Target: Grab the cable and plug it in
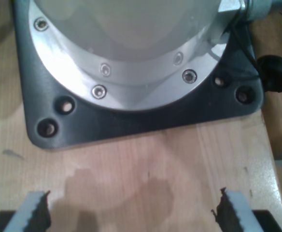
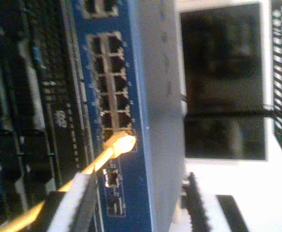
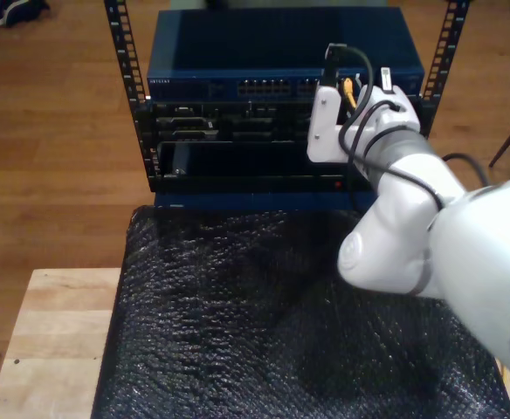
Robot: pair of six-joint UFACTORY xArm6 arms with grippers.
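Our second tool (image 2: 131, 208) grips the yellow cable (image 2: 100, 162), plug (image 2: 121, 143) pointing along its length at the switch (image 2: 155, 96) port; our first tool (image 1: 131, 212) hangs open.

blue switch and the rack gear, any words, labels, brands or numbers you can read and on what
None can be read.
Blue switch: pale marks beside its ports, too blurred.
Black unit next to it: pale print, too blurred.
Blue switch's front in the exterior view: a pale mark at the switch's left end, too small.
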